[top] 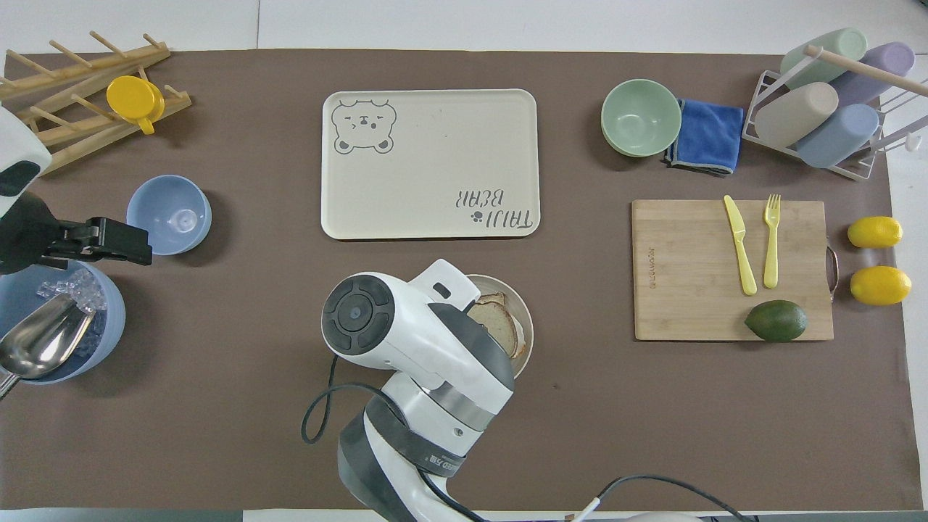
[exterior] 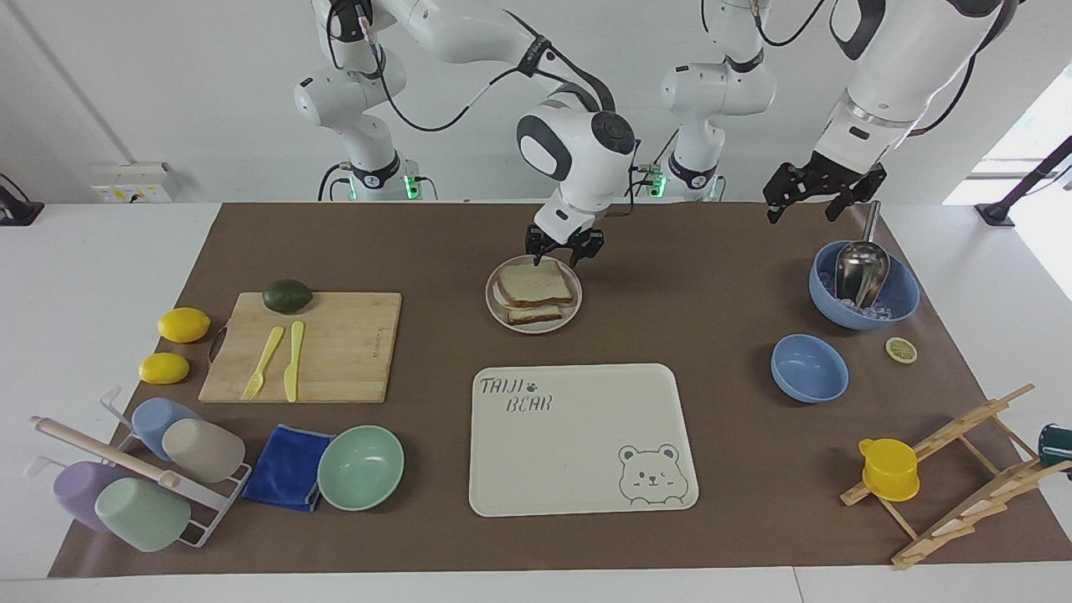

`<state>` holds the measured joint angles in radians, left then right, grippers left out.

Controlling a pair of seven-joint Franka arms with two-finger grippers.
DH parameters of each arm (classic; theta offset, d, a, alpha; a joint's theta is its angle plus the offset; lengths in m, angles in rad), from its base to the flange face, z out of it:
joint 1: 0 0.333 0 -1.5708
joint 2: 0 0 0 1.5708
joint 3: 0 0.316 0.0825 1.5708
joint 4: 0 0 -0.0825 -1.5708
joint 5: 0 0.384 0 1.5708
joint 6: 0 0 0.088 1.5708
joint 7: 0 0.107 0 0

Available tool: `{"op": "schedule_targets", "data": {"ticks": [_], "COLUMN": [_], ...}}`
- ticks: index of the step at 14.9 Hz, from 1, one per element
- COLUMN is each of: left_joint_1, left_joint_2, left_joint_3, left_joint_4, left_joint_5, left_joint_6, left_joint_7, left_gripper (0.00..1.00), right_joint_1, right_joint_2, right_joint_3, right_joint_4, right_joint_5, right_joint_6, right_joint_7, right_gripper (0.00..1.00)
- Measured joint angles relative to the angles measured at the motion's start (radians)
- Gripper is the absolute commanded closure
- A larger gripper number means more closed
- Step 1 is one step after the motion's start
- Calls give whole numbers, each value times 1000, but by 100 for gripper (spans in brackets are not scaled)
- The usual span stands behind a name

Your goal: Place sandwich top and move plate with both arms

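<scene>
The sandwich top [exterior: 536, 285] lies flat on the stacked sandwich on the small round plate [exterior: 574, 316], which stands nearer to the robots than the tray. My right gripper [exterior: 565, 248] is open and empty, just above the plate's rim on the robots' side, clear of the bread. In the overhead view the right arm covers its gripper and part of the plate [top: 528, 341]; only the bread's edge [top: 502, 326] shows. My left gripper [exterior: 816, 199] waits, open and empty, in the air over the blue ice bowl [exterior: 900, 297].
The bear tray [exterior: 582, 435] lies farther from the robots than the plate. A metal scoop [exterior: 863, 268] stands in the ice bowl, a small blue bowl [exterior: 808, 367] beside it. A cutting board [exterior: 335, 345] and mint bowl [exterior: 360, 466] are toward the right arm's end.
</scene>
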<state>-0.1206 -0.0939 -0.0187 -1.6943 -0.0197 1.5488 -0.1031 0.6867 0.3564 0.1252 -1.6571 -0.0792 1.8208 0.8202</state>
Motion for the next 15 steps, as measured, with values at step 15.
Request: {"op": "schedule_targets", "data": {"ticks": [15], "left_joint_1": [-1], "left_joint_2": [0], "left_joint_3": [-2], "left_joint_4": [0], "left_joint_5": [0], "left_joint_6": [0], "left_joint_7": [-1], "left_gripper": [0], "right_joint_1": [-631], "right_joint_2": [-362], "right_joint_3": [-13], "right_joint_4": [35], "right_joint_5": [68], "right_joint_6": [-276], "right_joint_7": [-516], "right_gripper": [0]}}
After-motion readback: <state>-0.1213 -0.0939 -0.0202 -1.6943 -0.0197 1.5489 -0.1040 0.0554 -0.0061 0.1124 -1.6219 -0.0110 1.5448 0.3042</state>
